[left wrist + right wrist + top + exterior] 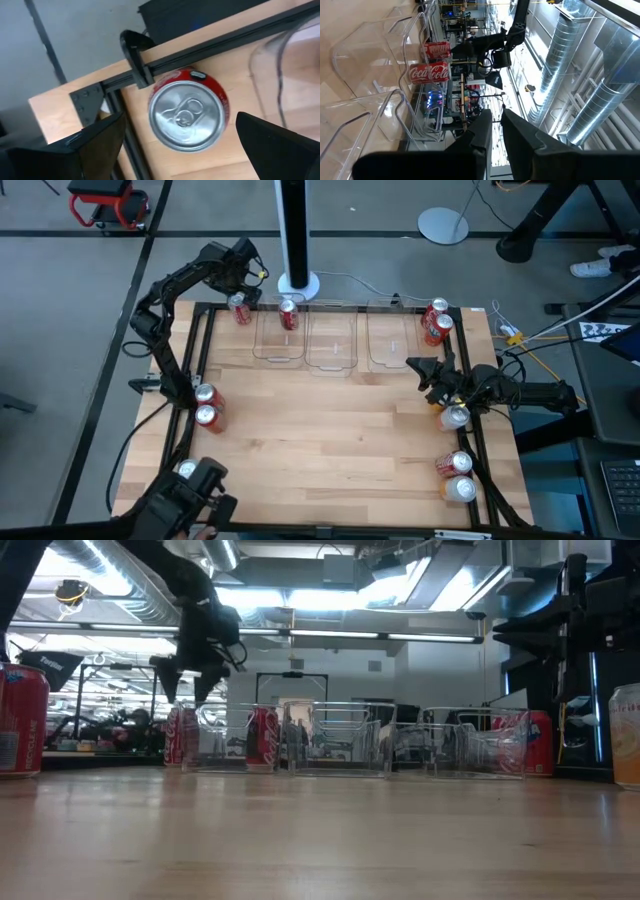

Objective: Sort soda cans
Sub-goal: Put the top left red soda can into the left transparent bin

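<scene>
Wooden worktop (320,440), black-framed, three clear bins (330,340) along the far edge. Left arm folded at the elbow, reaching to the far left corner; left gripper (243,278) hangs open directly above a red can (189,110) standing just outside the leftmost bin. Another red can (289,313) stands inside that bin. Right arm stretched in from the right edge, right gripper (420,367) closed, empty, near the rightmost bin. Remaining cans scattered along both side edges.

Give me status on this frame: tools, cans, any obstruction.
Left tool open, poised above red can at the far-left corner. Right tool nearly shut, empty, near the right edge. One can in the left bin. Nothing blocking.
</scene>
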